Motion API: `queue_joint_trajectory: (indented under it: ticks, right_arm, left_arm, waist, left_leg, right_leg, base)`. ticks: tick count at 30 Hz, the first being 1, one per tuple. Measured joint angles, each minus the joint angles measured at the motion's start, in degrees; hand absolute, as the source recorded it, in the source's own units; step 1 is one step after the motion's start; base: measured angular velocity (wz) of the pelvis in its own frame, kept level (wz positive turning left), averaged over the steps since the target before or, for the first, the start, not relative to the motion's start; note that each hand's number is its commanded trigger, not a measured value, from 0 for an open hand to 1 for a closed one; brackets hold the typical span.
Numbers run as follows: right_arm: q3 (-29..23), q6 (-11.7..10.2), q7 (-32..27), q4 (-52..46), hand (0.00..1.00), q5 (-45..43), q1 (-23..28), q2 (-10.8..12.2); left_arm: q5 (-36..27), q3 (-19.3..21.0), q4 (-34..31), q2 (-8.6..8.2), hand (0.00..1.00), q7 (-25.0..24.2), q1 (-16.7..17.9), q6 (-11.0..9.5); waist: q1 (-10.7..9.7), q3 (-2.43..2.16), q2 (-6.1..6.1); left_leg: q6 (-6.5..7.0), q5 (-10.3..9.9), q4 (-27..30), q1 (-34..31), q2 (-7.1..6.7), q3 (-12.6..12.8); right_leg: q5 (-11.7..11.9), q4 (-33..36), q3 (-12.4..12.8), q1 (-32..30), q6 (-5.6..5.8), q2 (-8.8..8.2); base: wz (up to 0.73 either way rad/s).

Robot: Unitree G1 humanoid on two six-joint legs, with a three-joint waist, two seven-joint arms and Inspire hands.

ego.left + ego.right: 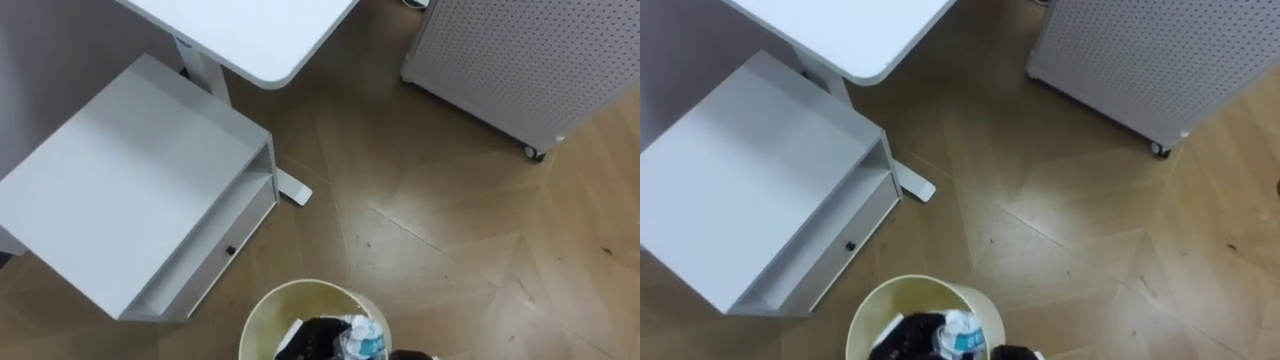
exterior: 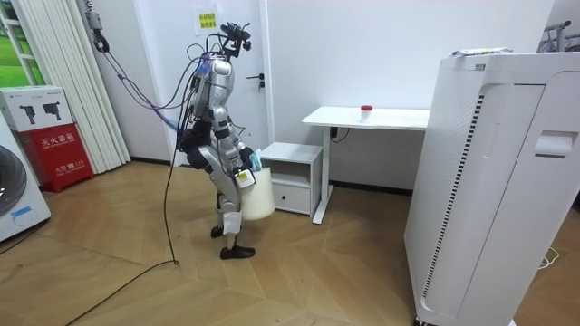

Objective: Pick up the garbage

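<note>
A cream waste bin [image 1: 262, 318] is held off the floor in front of me, at hip height in the room view [image 2: 257, 201]. In its mouth lies a clear plastic bottle with a blue label [image 1: 367, 340] next to something black. That black shape looks like rubbish [image 1: 318, 340], with a white tag at its edge. My left hand shows as a dark patch at the bin's near right rim. In the room view a hand [image 2: 242, 176] sits at the bin's top beside the bottle [image 2: 255, 161].
I stand on the wood floor beside a low white drawer cabinet [image 1: 120, 190] next to a white desk [image 1: 255, 35]. A white perforated appliance on castors [image 1: 520, 60] stands to my right. Open floor [image 1: 450, 250] lies between them. A small red thing [image 2: 366, 110] sits on the desk.
</note>
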Motion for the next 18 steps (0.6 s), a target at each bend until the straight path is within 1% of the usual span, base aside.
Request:
queue_joint_trajectory:
  ticks: [1,3,7,8,15,16,18]
  right_arm:
    - [-0.03,0.00,0.32,0.02,1.00,0.00,-0.07,-0.15]
    - [-0.02,0.03,0.95,0.44,1.00,-0.13,0.28,-0.32]
    - [-0.49,0.63,1.41,0.81,1.00,-0.08,0.71,-0.70]
    - [-0.54,0.92,1.41,0.81,1.00,-0.05,0.62,-0.78]
    - [-0.58,0.97,1.10,0.72,1.00,0.04,0.72,-1.05]
    - [-0.64,0.97,1.10,0.72,1.00,0.37,0.76,-1.06]
    - [-0.92,0.97,1.10,0.72,1.00,0.46,0.78,-1.07]
  left_arm:
    - [-0.01,-0.01,0.00,0.04,0.00,-0.66,0.49,0.05]
    - [0.00,0.00,0.00,0.14,0.00,-1.60,1.06,0.12]
    - [-0.01,0.01,0.28,0.35,0.00,-3.76,1.77,0.50]
    - [-0.05,0.02,0.50,0.53,0.00,-4.10,1.79,0.50]
    - [-0.06,0.02,0.66,1.32,0.00,-5.77,2.22,0.23]
    - [-0.06,0.01,0.51,1.70,0.00,-6.05,2.56,-0.16]
    - [-0.05,0.01,0.14,2.39,0.00,-6.33,3.06,-0.27]
  waist:
    - [-0.01,-0.03,-0.04]
    - [0.22,-0.05,0.01]
    - [1.57,-0.06,0.01]
    - [1.64,-0.04,0.03]
    - [1.63,-0.02,0.05]
    - [1.58,-0.01,0.09]
    - [1.53,-0.01,0.09]
  left_leg:
    - [0.00,0.41,-0.91,0.80,-0.43,-0.05]
    - [-0.01,1.01,-2.21,1.91,-0.69,-0.05]
    - [-0.16,1.62,-3.20,2.64,-0.73,0.05]
    - [-0.21,1.74,-3.35,2.63,-0.71,0.04]
    - [-0.43,2.13,-4.11,2.55,-0.54,-0.03]
    - [-0.44,2.13,-4.12,2.55,-0.52,-0.05]
    - [-0.44,2.12,-4.04,2.56,-0.55,-0.07]
  right_leg:
    - [0.02,-0.57,0.01,0.54,0.00,-0.14]
    - [0.26,-1.36,-0.03,1.48,0.07,-0.26]
    - [0.62,-1.93,-0.03,2.00,-0.13,-0.18]
    - [0.64,-1.94,-0.07,1.98,-0.17,-0.20]
    - [0.84,-2.59,-0.11,2.00,-0.41,-0.20]
    - [0.84,-2.61,-0.10,2.08,-0.42,-0.09]
    - [0.87,-2.59,-0.07,2.12,-0.40,-0.10]
  base:
    - [0.08]
    - [0.04]
    - [0.00]
    - [0.00]
    - [0.00]
    - [0.00]
    - [0.00]
